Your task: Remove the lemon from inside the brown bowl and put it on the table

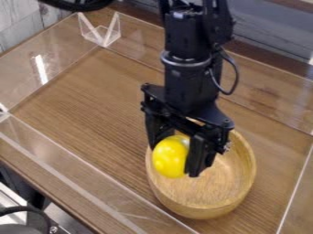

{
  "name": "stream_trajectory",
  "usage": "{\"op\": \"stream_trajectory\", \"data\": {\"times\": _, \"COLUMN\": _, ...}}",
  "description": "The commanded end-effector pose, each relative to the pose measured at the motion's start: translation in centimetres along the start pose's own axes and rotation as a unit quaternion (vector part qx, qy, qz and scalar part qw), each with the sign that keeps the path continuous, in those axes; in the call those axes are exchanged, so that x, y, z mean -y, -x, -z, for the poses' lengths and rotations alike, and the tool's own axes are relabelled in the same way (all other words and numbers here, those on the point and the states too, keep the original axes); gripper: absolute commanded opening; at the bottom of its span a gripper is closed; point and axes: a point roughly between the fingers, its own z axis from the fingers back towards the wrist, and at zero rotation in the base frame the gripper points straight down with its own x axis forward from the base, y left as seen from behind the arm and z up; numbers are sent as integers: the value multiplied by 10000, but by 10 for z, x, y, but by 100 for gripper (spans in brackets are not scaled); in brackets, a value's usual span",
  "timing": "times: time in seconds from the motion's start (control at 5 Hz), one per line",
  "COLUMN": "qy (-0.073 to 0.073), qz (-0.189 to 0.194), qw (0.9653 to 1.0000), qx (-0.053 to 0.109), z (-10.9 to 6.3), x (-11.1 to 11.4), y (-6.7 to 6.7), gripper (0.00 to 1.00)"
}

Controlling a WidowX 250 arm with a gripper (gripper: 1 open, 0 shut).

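Observation:
The yellow lemon [170, 157] sits between the two black fingers of my gripper [174, 161], which is shut on it. The lemon hangs over the left rim of the brown bowl [240, 186], just above the bowl's inside. The bowl is light tan wood and stands on the brown wood-grain table [98, 101] at the front right. The black arm [193, 55] comes straight down from above, hiding the bowl's far rim.
Clear acrylic walls [55, 55] border the table on the left, back and front. A small clear stand [101, 30] is at the back left. Bare table surface stretches to the left of the bowl.

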Motion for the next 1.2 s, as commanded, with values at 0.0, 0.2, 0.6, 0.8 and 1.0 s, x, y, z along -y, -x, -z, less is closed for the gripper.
{"op": "stream_trajectory", "data": {"times": 0.0, "qy": 32, "qz": -36, "qw": 9995, "qx": 303, "z": -16, "x": 1, "y": -5, "gripper": 0}}
{"op": "stream_trajectory", "data": {"times": 0.2, "qy": 45, "qz": -30, "qw": 9995, "qx": 298, "z": -17, "x": 2, "y": -4, "gripper": 0}}
{"op": "stream_trajectory", "data": {"times": 0.6, "qy": 71, "qz": -20, "qw": 9996, "qx": 289, "z": -18, "x": 3, "y": -4, "gripper": 0}}
{"op": "stream_trajectory", "data": {"times": 0.8, "qy": 84, "qz": -12, "qw": 9996, "qx": 283, "z": -19, "x": 3, "y": -3, "gripper": 0}}
{"op": "stream_trajectory", "data": {"times": 1.0, "qy": 96, "qz": -4, "qw": 9996, "qx": 277, "z": -20, "x": 4, "y": -3, "gripper": 0}}
